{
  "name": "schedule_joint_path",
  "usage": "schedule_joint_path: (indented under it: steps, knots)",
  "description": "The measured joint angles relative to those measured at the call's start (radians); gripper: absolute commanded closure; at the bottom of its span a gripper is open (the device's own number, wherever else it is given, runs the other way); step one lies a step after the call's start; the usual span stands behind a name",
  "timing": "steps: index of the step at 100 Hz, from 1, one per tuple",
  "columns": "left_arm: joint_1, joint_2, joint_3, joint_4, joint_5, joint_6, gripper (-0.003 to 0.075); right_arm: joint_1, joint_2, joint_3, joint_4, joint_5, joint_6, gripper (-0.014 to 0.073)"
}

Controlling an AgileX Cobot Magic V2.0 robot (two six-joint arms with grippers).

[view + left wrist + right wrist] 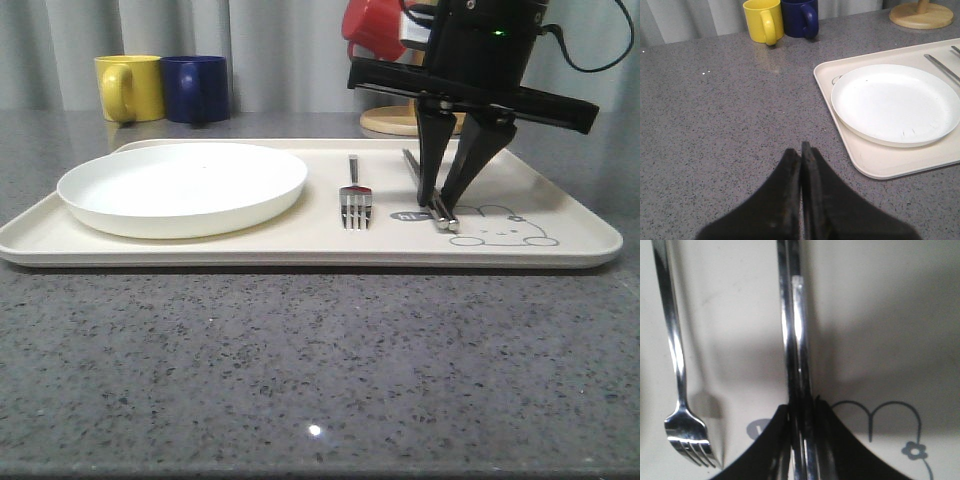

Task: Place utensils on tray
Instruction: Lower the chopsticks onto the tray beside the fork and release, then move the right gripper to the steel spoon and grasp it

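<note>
The tray [560, 235] holds plate [182, 187], fork [355, 195] and chopsticks [428, 192] (right gripper [441, 205] pinching them; left gripper [801, 160] clenched empty).

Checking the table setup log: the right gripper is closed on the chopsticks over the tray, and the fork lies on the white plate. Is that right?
Not quite. The fork lies on the tray itself, beside the white plate, not on it; the front view shows this. The rest holds: the right gripper is closed on the chopsticks over the tray.
</note>
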Motion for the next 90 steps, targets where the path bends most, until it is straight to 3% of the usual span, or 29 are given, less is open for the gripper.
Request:
schedule_joint_path:
  steps: [9,29,54,90]
  knots:
    - [0.0,0.0,0.0,0.0,0.0,0.0,0.0739,0.0,0.0,0.0,0.0,-0.002,0.0,0.0263]
    - [0.0,0.0,0.0,0.0,0.0,0.0,0.0739,0.002,-0.038,0.0,-0.015,-0.016,0.0,0.0263]
    - [0.0,0.0,0.0,0.0,0.0,0.0,0.0739,-0.01,-0.192,0.0,-0.211,0.01,-0.071,0.0263]
    - [0.0,0.0,0.0,0.0,0.0,0.0,0.0739,-0.291,-0.25,0.0,-0.243,0.104,-0.266,0.0263]
